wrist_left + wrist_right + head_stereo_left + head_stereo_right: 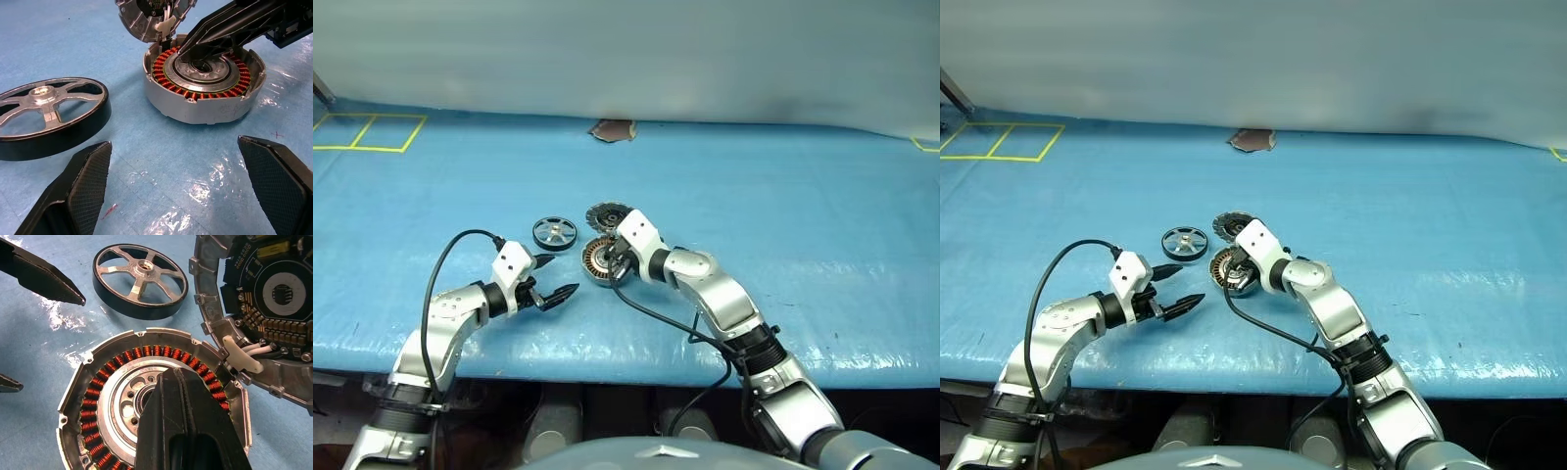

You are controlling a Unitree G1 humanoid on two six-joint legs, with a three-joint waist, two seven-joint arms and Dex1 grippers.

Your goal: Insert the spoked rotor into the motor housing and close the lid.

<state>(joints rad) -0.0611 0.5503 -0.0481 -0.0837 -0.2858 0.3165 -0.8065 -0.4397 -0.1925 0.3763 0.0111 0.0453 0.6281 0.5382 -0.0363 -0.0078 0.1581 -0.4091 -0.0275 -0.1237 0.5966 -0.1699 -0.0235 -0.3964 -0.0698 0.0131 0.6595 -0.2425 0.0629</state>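
Observation:
The motor housing [93, 367], a silver cup ringed with copper windings, lies on the blue table. My right gripper [168, 382] is shut, its tips down over the housing's central hub [203, 68]. Just behind the housing lies the lid [274, 298], dark circuit face up, joined to it by white wires. The spoked rotor [555, 232] lies flat to the left of both, with nothing touching it. My left gripper [560, 276] stands open just above the table, pointing at the gap between rotor and housing, nothing between its fingers [85, 188].
A blue sheet [822, 255] covers the table, with its front edge close under my arms. A small brown tear [613, 129] marks the back edge, and yellow tape squares [367, 132] mark the far left. Black cables hang from both wrists.

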